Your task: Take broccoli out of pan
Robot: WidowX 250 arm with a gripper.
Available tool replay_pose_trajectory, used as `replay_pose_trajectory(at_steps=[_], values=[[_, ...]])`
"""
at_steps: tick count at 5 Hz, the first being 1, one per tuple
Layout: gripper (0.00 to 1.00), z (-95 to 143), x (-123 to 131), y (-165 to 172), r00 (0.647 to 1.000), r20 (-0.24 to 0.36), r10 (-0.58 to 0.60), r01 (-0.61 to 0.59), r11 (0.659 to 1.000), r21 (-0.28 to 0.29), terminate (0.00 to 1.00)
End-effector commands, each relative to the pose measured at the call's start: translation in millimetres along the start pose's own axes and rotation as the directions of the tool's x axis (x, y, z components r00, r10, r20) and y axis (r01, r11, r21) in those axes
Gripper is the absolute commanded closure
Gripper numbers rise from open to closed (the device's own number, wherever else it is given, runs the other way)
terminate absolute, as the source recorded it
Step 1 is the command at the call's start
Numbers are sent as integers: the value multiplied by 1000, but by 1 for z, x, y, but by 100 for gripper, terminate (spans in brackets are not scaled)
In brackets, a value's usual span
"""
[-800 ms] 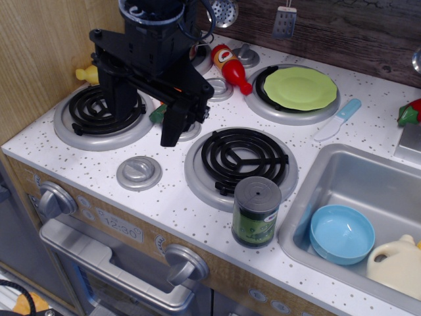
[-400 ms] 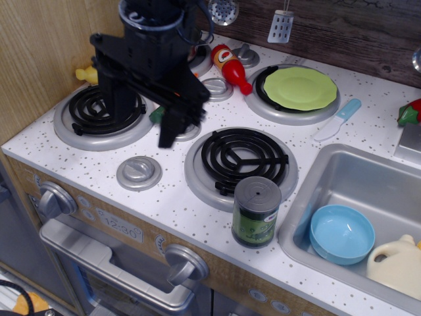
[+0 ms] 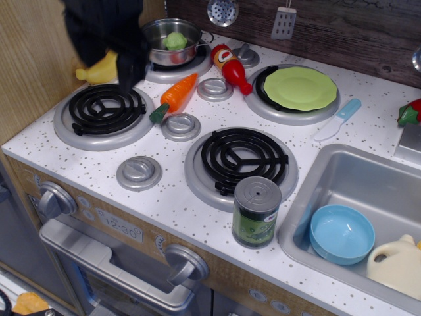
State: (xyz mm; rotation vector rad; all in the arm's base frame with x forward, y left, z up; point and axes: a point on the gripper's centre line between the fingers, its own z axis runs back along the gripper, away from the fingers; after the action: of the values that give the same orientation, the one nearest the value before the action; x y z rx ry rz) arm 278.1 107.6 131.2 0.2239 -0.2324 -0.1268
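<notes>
The broccoli [image 3: 175, 41], a small light-green lumpy toy, lies inside the pan [image 3: 161, 29]. The pan is a shiny steel pot on the back-left burner. My gripper [image 3: 125, 66] is a black motion-blurred shape at the top left, just left of the pan and above the front-left burner [image 3: 99, 112]. Its fingers are blurred, but it is open. It does not touch the broccoli.
An orange carrot [image 3: 177, 94] lies between the burners. A yellow toy [image 3: 97, 70] sits by the wooden wall. A red bottle [image 3: 230, 66], a lime plate [image 3: 299, 87], a blue knife [image 3: 339, 118] and a can [image 3: 256, 212] stand further right. The sink [image 3: 368, 178] holds a blue bowl [image 3: 341, 234] and a jug [image 3: 398, 263].
The arm has moved back and to the left, away from the middle of the stove. The pan with the broccoli and the carrot, hidden before, now show.
</notes>
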Motion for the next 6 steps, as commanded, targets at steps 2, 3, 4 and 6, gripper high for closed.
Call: replay_pose_trajectory(at_steps=[2,3,4,6], values=[[0,-37,79,70,962,253,-106,91,993,72,0],[0,-61,108,74,939,302,-164,150,986,70,0],[0,-65,132,81,919,339,-201,175,979,106,0],[0,-70,160,85,897,376,-235,217,972,89,0]])
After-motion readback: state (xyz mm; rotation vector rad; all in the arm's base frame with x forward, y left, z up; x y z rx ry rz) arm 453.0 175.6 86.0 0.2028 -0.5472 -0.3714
